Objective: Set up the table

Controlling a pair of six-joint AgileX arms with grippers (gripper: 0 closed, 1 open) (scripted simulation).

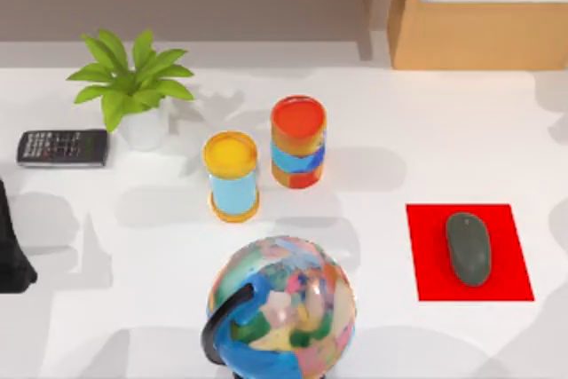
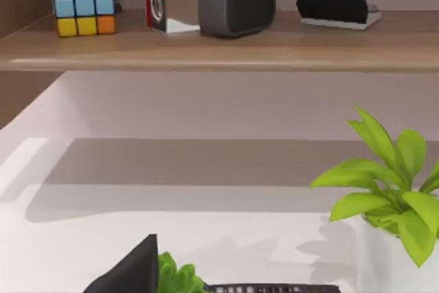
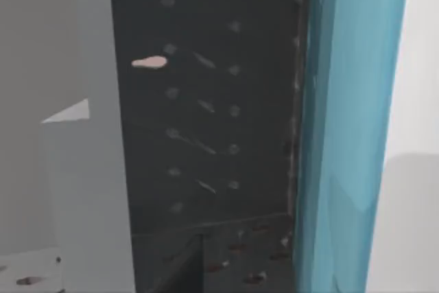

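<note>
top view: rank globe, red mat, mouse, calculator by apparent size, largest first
1. globe, though it stands tall toward the camera, which inflates it
2. red mat
3/4. calculator and mouse: look alike, not ranked

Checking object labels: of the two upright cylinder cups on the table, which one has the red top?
The cup with the red top stands nearer the table's back and right; the yellow-topped cup stands left of it, closer to the globe.
</note>
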